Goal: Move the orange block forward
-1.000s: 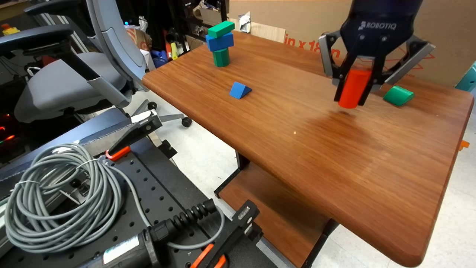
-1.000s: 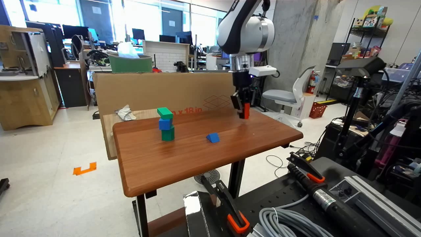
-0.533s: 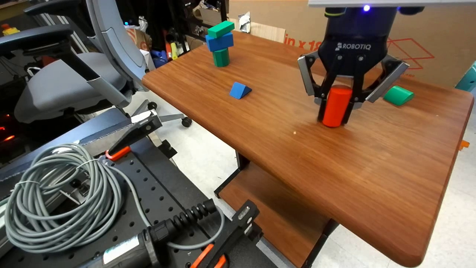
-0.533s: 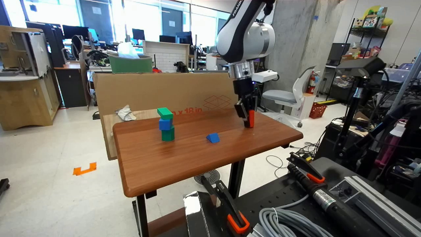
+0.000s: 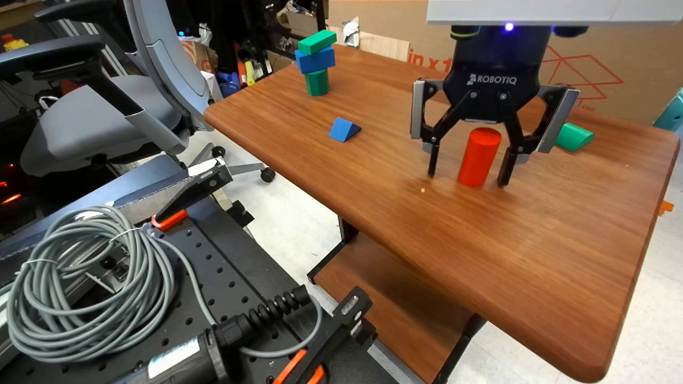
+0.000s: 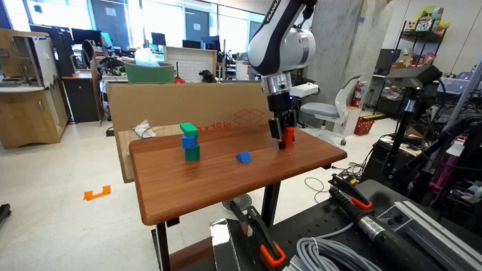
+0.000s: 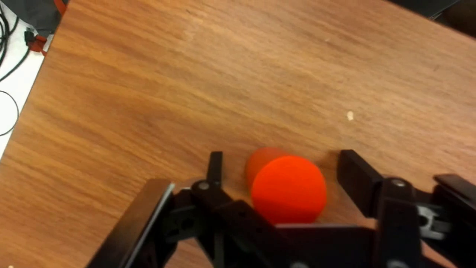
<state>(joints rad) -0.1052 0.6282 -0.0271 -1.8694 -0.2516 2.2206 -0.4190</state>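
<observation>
Jaws apart, an empty gripper [image 5: 467, 180] straddles the upright orange block [image 5: 479, 158], likely light and stiff, best pinched at mid-height.

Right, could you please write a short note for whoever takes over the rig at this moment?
Gripper: open, its fingers on either side of the orange block, with a gap showing at each.
Block: upright on the table; the blue wedge and the green-and-blue stack stand apart from it.
Done: within the last second, lowered to the table and released.
Left: probably just lifting the fingers clear without tipping it; whether this spot counts as far enough forward, I can't tell.
</observation>
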